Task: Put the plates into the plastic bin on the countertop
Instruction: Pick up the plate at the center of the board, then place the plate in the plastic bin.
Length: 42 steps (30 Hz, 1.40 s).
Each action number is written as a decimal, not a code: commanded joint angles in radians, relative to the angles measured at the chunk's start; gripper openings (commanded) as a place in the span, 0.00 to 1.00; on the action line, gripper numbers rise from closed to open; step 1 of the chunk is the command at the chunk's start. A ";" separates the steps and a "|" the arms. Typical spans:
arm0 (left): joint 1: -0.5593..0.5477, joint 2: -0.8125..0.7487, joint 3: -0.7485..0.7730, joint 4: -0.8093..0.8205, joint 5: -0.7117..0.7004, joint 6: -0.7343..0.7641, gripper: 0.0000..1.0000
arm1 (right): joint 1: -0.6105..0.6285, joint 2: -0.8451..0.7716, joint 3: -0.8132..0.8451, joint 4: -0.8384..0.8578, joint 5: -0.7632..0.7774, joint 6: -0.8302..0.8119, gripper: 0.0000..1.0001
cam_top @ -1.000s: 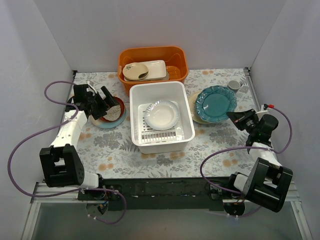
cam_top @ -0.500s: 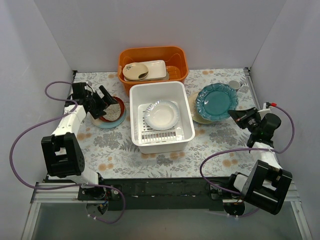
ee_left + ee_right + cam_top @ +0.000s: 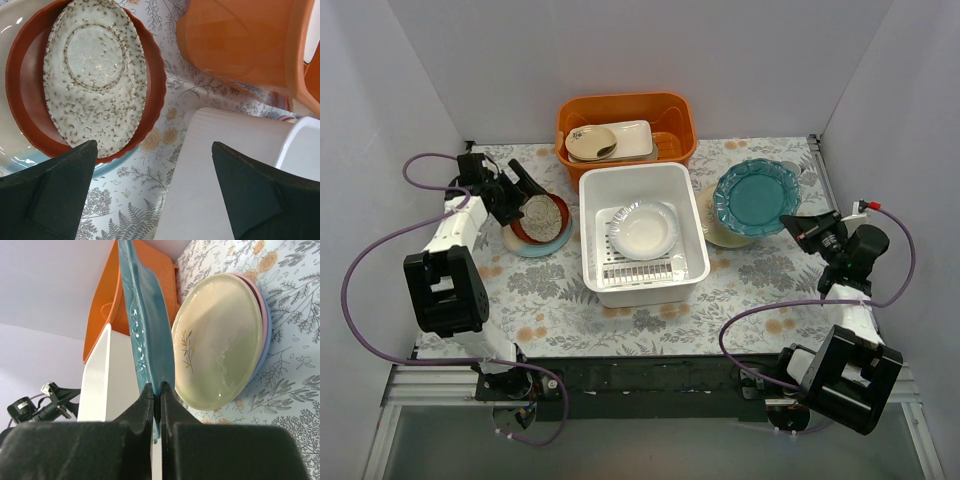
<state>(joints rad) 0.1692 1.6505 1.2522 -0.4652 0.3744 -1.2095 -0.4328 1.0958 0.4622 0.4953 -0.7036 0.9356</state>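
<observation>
There are two tubs: one white plastic bin (image 3: 630, 178) and one orange tub (image 3: 620, 100). Eight round plates show in all. One white plate (image 3: 642, 230) lies in the bin. Four are on the right: one teal plate (image 3: 755, 197), and beneath it one stack of three plates (image 3: 220, 340), cream, pink and light blue. Three are stacked on the left: one speckled plate (image 3: 95, 75), one red-brown plate (image 3: 25, 100) and one pale blue plate (image 3: 535, 251) at the bottom. The orange tub holds one beige oval dish (image 3: 591, 142) and one rectangular cream tray (image 3: 638, 133). There are two robot arms, a left arm (image 3: 458, 225) and a right arm (image 3: 860, 250).
</observation>
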 commanded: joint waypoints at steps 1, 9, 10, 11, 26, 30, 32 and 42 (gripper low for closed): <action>0.010 0.000 -0.005 0.022 -0.005 0.014 0.98 | -0.009 -0.051 0.111 0.137 -0.056 0.029 0.01; 0.018 -0.004 -0.045 0.031 0.024 0.019 0.98 | -0.009 -0.019 0.170 0.154 -0.099 0.055 0.01; 0.018 -0.006 -0.050 0.033 0.020 0.021 0.98 | -0.009 -0.017 0.173 0.154 -0.102 0.057 0.01; 0.018 -0.005 -0.053 0.033 0.020 0.021 0.98 | -0.009 -0.019 0.174 0.155 -0.105 0.058 0.01; 0.019 -0.008 -0.060 0.019 -0.091 0.050 0.98 | 0.020 -0.014 0.236 0.169 -0.160 0.078 0.01; 0.021 -0.001 -0.059 0.019 -0.097 0.054 0.98 | 0.058 -0.011 0.227 0.215 -0.158 0.111 0.01; 0.023 -0.001 -0.059 0.017 -0.107 0.059 0.98 | 0.078 -0.013 0.231 0.212 -0.148 0.106 0.01; 0.030 0.005 -0.062 0.031 -0.137 0.067 0.98 | 0.275 0.001 0.334 0.049 -0.070 -0.034 0.01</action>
<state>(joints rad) 0.1875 1.6623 1.1988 -0.4435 0.2695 -1.1610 -0.2150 1.1080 0.6800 0.4603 -0.7979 0.9268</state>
